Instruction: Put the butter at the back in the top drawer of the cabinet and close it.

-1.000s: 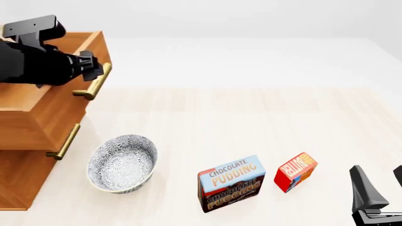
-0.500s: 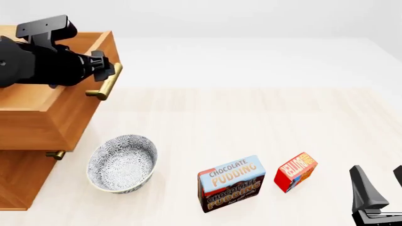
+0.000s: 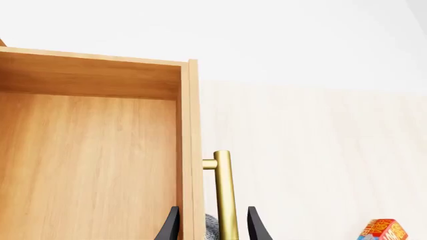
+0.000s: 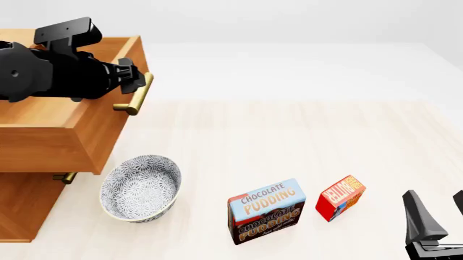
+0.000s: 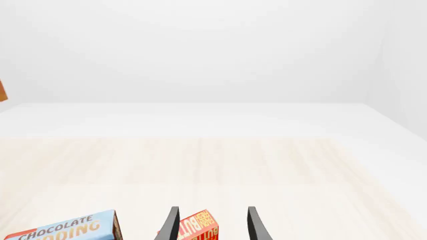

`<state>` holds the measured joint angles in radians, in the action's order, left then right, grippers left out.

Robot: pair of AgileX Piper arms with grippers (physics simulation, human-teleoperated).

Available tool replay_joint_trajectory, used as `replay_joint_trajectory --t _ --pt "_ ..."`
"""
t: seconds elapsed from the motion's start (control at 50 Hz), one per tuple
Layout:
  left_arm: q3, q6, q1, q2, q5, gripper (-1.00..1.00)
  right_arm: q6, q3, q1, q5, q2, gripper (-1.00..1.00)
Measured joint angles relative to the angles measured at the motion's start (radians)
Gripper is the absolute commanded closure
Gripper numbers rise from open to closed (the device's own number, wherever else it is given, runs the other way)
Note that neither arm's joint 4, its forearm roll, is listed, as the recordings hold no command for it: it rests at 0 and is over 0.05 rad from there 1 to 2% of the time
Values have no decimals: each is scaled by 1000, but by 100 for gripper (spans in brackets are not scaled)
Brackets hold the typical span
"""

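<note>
The butter is a small red box standing on the table at the front right; it also shows in the right wrist view as the butter. My right gripper stands open to its right, apart from it and holding nothing. The cabinet is at the far left. Its top drawer is pulled out, and the inside looks bare. My left gripper is open, its fingers straddling the brass handle and the drawer front. The same handle shows in the front view.
A patterned bowl sits just in front of the open drawer. The blue-and-brown Chocolate Pudding box stands left of the butter. A lower drawer's handle end peeks out under the top drawer.
The top drawer has slid further out to the right with my left gripper at its handle. The right arm, butter, pudding box and bowl have not moved.
</note>
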<state>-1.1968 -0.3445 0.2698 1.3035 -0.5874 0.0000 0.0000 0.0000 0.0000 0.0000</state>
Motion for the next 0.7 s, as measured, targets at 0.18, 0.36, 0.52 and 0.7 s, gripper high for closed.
replay_joint_trajectory --t 0.18,0.36,0.52,0.7 --pt "-2 -4 12 2 2 -100 0 0 0 0 0 -100" --pt "-3 -15 24 4 5 -100 0 0 0 0 0 -100" --pt "-2 -11 32 4 4 -100 0 0 0 0 0 -100" --pt "-4 -10 39 4 1 -100 0 0 0 0 0 -100"
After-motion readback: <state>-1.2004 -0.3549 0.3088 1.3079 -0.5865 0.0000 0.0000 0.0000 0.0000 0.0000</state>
